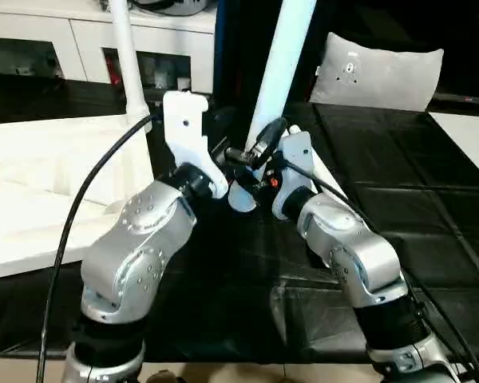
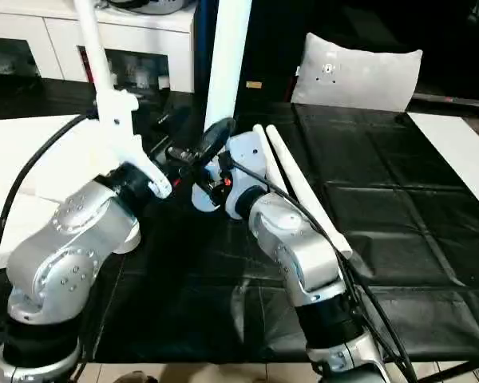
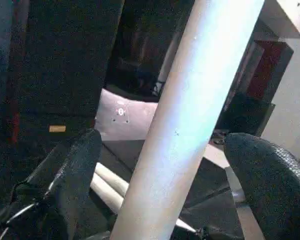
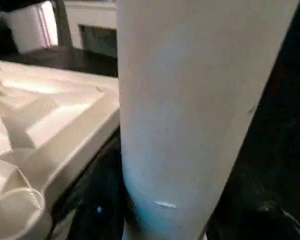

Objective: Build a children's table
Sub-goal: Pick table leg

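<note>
No brand, label or readable writing can be made out on any of the parts. A black, creased covering is spread over the desk, and a grey cushion is propped at its far edge. Beyond the pincers, a white cabinet with dark openings is set against the back of the room.

An upright white table leg is seen rising just past both pincers. The left pincer is held spread, its two black fingers standing on either side of this leg without pressing it. Whether the right pincer is spread or closed cannot be told.

The upturned white tabletop, ribbed side up, lies beside the left pincer, with a second leg standing in it. Two loose legs lie on the covering beside the right pincer.
</note>
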`<state>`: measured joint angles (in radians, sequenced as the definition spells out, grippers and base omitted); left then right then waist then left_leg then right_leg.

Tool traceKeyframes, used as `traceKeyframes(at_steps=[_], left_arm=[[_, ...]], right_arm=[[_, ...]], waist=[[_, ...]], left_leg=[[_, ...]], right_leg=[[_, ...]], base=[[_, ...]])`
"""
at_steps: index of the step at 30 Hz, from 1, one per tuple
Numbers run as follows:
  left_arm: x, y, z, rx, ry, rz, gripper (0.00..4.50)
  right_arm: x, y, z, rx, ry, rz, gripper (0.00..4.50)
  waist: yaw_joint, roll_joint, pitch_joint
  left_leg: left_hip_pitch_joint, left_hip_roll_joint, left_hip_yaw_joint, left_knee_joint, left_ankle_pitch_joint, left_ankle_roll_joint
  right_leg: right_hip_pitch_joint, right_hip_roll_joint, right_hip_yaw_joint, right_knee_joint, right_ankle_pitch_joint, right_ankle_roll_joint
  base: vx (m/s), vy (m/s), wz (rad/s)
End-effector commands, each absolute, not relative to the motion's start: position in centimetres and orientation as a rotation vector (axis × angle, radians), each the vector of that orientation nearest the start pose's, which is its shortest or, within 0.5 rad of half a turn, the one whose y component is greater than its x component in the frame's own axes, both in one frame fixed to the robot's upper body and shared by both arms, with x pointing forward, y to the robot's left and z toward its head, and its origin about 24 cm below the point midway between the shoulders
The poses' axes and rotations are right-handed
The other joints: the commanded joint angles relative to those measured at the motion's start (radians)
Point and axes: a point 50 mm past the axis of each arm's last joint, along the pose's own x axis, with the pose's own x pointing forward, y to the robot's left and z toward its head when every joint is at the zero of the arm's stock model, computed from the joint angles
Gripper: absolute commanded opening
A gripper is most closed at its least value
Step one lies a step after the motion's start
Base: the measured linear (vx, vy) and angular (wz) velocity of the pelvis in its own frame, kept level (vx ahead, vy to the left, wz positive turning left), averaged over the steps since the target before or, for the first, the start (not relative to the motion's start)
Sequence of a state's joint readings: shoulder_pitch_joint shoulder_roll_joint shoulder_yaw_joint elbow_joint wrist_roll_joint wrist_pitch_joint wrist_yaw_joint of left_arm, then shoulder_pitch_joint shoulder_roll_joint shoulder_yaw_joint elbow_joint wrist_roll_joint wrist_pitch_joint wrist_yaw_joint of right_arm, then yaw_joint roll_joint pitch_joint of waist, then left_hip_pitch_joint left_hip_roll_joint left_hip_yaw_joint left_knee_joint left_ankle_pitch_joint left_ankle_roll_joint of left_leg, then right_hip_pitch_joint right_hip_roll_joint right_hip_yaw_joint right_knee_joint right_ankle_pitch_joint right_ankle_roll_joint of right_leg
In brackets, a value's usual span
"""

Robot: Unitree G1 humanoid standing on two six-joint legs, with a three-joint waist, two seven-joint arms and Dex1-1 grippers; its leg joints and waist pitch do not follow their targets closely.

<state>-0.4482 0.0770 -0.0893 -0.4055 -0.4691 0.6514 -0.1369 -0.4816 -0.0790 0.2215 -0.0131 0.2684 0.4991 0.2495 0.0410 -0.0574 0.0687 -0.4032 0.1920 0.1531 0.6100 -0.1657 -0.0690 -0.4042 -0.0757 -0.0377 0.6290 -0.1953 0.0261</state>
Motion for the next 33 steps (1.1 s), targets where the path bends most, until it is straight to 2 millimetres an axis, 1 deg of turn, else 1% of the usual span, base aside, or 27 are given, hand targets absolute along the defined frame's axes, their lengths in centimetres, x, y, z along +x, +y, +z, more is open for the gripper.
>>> traceKeyframes(at_steps=[1,2,3,4,5,8,9,10,11,13,14,16,18,21,23,26,27,28,33], left_arm=[[28.3,6.7,18.6,-0.205,-0.123,-0.633,4.13],[28.5,6.9,18.6,-0.211,-0.13,-0.621,3.99],[28.6,7.0,18.5,-0.211,-0.132,-0.616,3.99],[28.6,7.1,18.5,-0.205,-0.131,-0.612,3.86],[28.7,7.2,18.4,-0.195,-0.13,-0.608,3.71],[28.8,7.4,18.3,-0.189,-0.133,-0.608,3.65],[28.8,7.5,18.3,-0.187,-0.136,-0.609,3.53],[28.8,7.5,18.3,-0.187,-0.136,-0.609,3.29],[28.8,7.5,18.3,-0.184,-0.137,-0.609,3.27],[28.8,7.5,18.3,-0.182,-0.14,-0.609,3.24],[28.8,7.5,18.3,-0.179,-0.143,-0.611,2.9],[28.8,7.5,18.3,-0.177,-0.145,-0.612,2.81],[28.8,7.5,18.3,-0.171,-0.147,-0.615,2.83],[28.7,7.4,18.3,-0.166,-0.149,-0.615,2.36],[28.8,7.4,18.2,-0.164,-0.148,-0.617,2.28],[28.8,7.5,18.3,-0.156,-0.153,-0.616,2.22],[28.8,7.5,18.3,-0.157,-0.153,-0.615,2.05],[28.8,7.5,18.3,-0.158,-0.155,-0.61,2.01],[29.1,7.8,18.3,-0.168,-0.157,-0.581,1.93]], right_arm=[[30.8,-4.8,12.5,0.029,0.061,0.691,1.89],[30.7,-4.7,12.5,0.028,0.059,0.695,1.89],[30.7,-4.7,12.5,0.028,0.056,0.7,1.89],[30.6,-4.6,12.6,0.026,0.054,0.707,1.89],[30.5,-4.5,12.6,0.022,0.049,0.719,1.89],[30.4,-4.3,12.5,0.011,0.046,0.738,1.89],[30.3,-4.3,12.5,0.009,0.046,0.741,1.89],[30.3,-4.3,12.5,0.009,0.046,0.741,1.89],[30.3,-4.3,12.5,0.008,0.045,0.742,1.89],[30.3,-4.3,12.4,0.006,0.045,0.743,1.89],[30.3,-4.3,12.4,0.005,0.044,0.744,1.89],[30.3,-4.3,12.4,0.005,0.043,0.745,1.89],[30.3,-4.3,12.4,0.004,0.042,0.745,1.89],[30.3,-4.4,12.5,0.002,0.039,0.744,1.89],[30.4,-4.4,12.5,0.001,0.038,0.744,1.89],[30.4,-4.4,12.5,-0.002,0.036,0.746,1.89],[30.4,-4.4,12.5,-0.003,0.036,0.746,1.89],[30.4,-4.4,12.5,-0.005,0.036,0.747,1.89],[30.4,-4.4,12.6,-0.011,0.031,0.745,1.89]], waist=[[-0.003,0.012,-0.062],[-0.006,0.011,-0.062],[-0.008,0.01,-0.062],[-0.008,0.01,-0.063],[-0.009,0.01,-0.063],[-0.008,0.012,-0.064],[-0.008,0.012,-0.065],[-0.008,0.012,-0.064],[-0.008,0.013,-0.063],[-0.008,0.013,-0.062],[-0.008,0.013,-0.061],[-0.009,0.014,-0.061],[-0.008,0.015,-0.06],[-0.009,0.015,-0.06],[-0.01,0.015,-0.06],[-0.008,0.016,-0.061],[-0.009,0.016,-0.061],[-0.008,0.016,-0.061],[-0.009,0.017,-0.061]], left_leg=[[0.021,0.02,0.002,-0.084,-0.287,-0.092],[0.02,0.019,0.001,-0.084,-0.294,-0.091],[0.02,0.019,0.001,-0.084,-0.295,-0.09],[0.02,0.019,0.001,-0.083,-0.295,-0.089],[0.02,0.021,0.0,-0.084,-0.292,-0.088],[0.02,0.021,0.001,-0.083,-0.264,-0.085],[0.021,0.021,0.001,-0.082,-0.258,-0.084],[0.021,0.021,0.002,-0.082,-0.256,-0.083],[0.022,0.022,0.002,-0.083,-0.256,-0.083],[0.023,0.022,0.002,-0.083,-0.266,-0.084],[0.023,0.022,0.002,-0.085,-0.276,-0.087],[0.024,0.022,0.001,-0.085,-0.285,-0.087],[0.024,0.023,0.001,-0.086,-0.294,-0.088],[0.024,0.022,0.0,-0.086,-0.301,-0.089],[0.022,0.022,-0.001,-0.086,-0.296,-0.087],[0.023,0.022,-0.001,-0.086,-0.284,-0.088],[0.022,0.022,0.0,-0.086,-0.281,-0.088],[0.023,0.022,0.0,-0.086,-0.28,-0.087],[0.024,0.022,0.001,-0.086,-0.284,-0.086]], right_leg=[[0.033,-0.034,0.032,-0.081,-0.226,-0.078],[0.034,-0.036,0.032,-0.083,-0.24,-0.075],[0.034,-0.036,0.032,-0.084,-0.241,-0.075],[0.034,-0.036,0.032,-0.084,-0.24,-0.076],[0.034,-0.036,0.032,-0.082,-0.231,-0.077],[0.036,-0.035,0.033,-0.078,-0.183,-0.089],[0.037,-0.035,0.033,-0.076,-0.169,-0.095],[0.037,-0.035,0.033,-0.076,-0.165,-0.098],[0.036,-0.034,0.033,-0.075,-0.162,-0.102],[0.035,-0.035,0.033,-0.076,-0.173,-0.104],[0.035,-0.035,0.033,-0.077,-0.184,-0.103],[0.034,-0.035,0.033,-0.079,-0.194,-0.101],[0.033,-0.035,0.033,-0.079,-0.206,-0.101],[0.033,-0.035,0.034,-0.08,-0.208,-0.099],[0.035,-0.035,0.033,-0.079,-0.203,-0.098],[0.035,-0.036,0.034,-0.077,-0.185,-0.104],[0.036,-0.035,0.034,-0.077,-0.178,-0.105],[0.035,-0.035,0.034,-0.077,-0.174,-0.106],[0.035,-0.035,0.034,-0.077,-0.173,-0.112]], base=[[0.0,0.0,0.0],[0.0,0.0,0.0],[0.0,0.0,0.0],[0.0,0.0,0.0],[0.0,0.0,0.0],[0.0,0.0,0.0],[0.0,0.0,0.0],[0.0,0.0,0.0],[0.0,0.0,0.0],[0.0,0.0,0.0],[0.0,0.0,0.0],[0.0,0.0,0.0],[0.0,0.0,0.0],[0.0,0.0,0.0],[0.0,0.0,0.0],[0.0,0.0,0.0],[0.0,0.0,0.0],[0.0,0.0,0.0],[0.0,0.0,0.0]])
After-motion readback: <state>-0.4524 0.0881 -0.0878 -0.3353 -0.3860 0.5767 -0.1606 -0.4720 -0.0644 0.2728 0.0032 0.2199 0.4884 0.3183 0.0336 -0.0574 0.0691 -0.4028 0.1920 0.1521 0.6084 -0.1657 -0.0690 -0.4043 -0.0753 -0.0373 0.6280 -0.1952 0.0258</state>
